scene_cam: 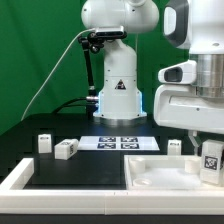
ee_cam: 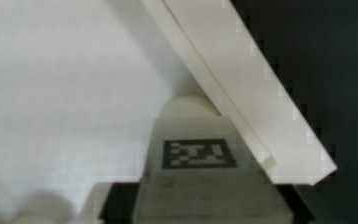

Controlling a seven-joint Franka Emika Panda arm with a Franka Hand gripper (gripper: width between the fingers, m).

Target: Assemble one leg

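My gripper hangs at the exterior view's right and is shut on a leg, a small white block with a black-and-white tag. It holds the leg upright over the right part of the large white panel. In the wrist view the leg stands out between the dark fingers, its tag facing the camera, above the panel's flat face and beside its raised edge. Whether the leg touches the panel I cannot tell. Three more legs lie on the black table: two at the left, one at the right.
The marker board lies flat in the middle of the table in front of the robot base. A white rim runs along the table's front left. A black cable hangs at the back left.
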